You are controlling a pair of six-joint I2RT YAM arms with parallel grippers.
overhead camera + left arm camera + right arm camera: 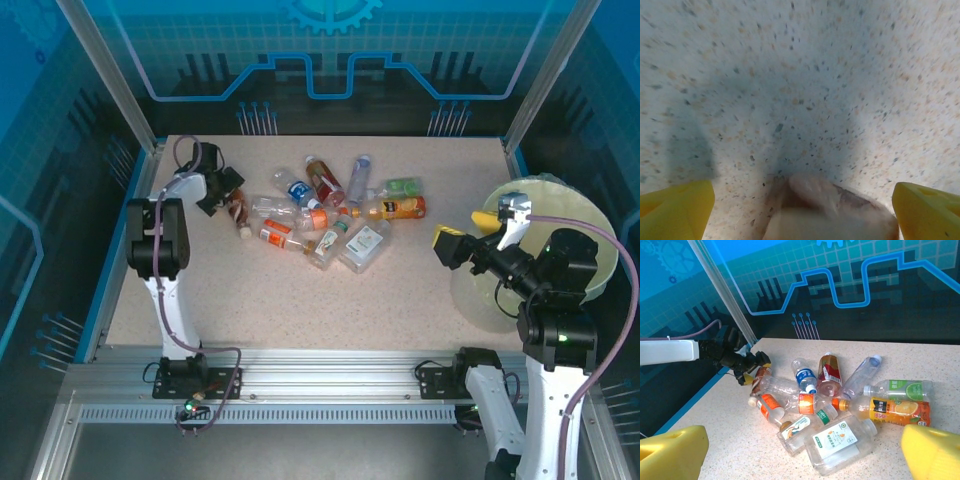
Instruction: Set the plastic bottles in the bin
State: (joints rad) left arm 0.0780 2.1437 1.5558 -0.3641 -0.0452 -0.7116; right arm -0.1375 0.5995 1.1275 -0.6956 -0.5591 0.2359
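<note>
Left gripper (pixel 802 207) released, astride the leftmost bottle (pixel 840 212) on the table (pixel 800 75): drop lower, centre it, then clench. Right gripper (pixel 468 230) released beside the bin (pixel 560 182).

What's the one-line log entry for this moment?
left gripper open, straddling leftmost bottle | right gripper open, empty, near bin | bottles heaped on table

bottles (pixel 320 217) heaped centre, bin (pixel 478 298) far right
</note>
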